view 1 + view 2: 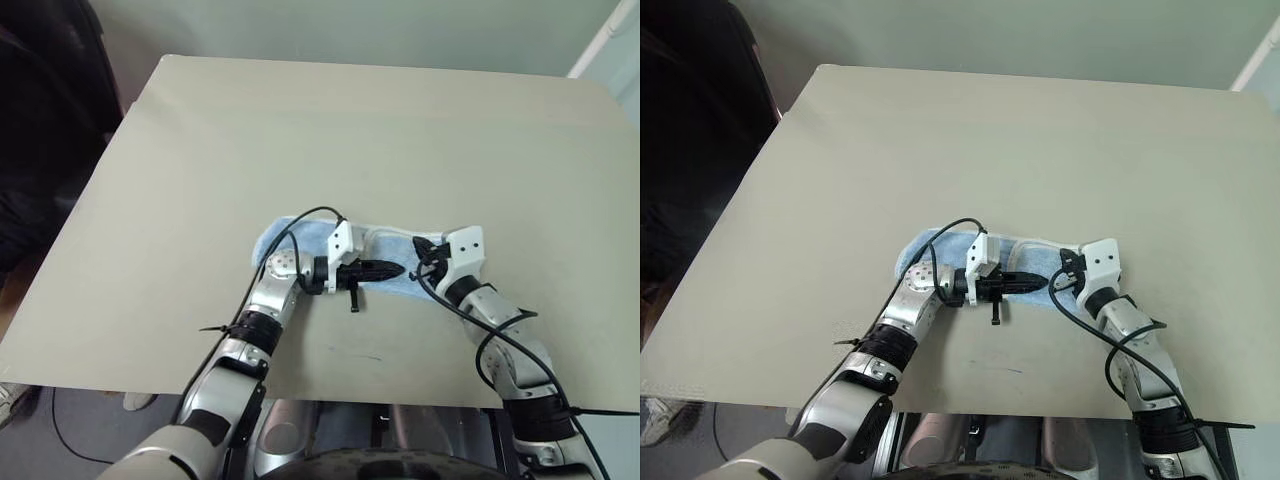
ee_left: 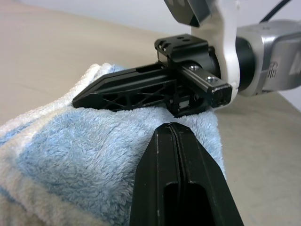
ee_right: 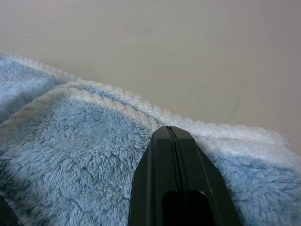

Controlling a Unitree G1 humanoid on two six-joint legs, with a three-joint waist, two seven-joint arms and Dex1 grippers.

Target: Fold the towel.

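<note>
both grippers closed over the towel

while the towel is lying folded in a long, narrow strip on the beige tabletop, close to the near edge, both arms are reaching down onto it. the left gripper is pointing sideways toward the robot's right, and its two black fingers are pressing flat together with no gap between them; in the left wrist view their tips are sitting against the blue pile, but whether any cloth is caught between them cannot be told. the right gripper is coming in at the towel's right end, pointing away from the robot, and its fingers are likewise lying shut against each other, resting on the fluffy surface just short of the white stitched edging. in the left wrist view the right gripper is lying on top of the towel just beyond the left gripper's tips.
</note>
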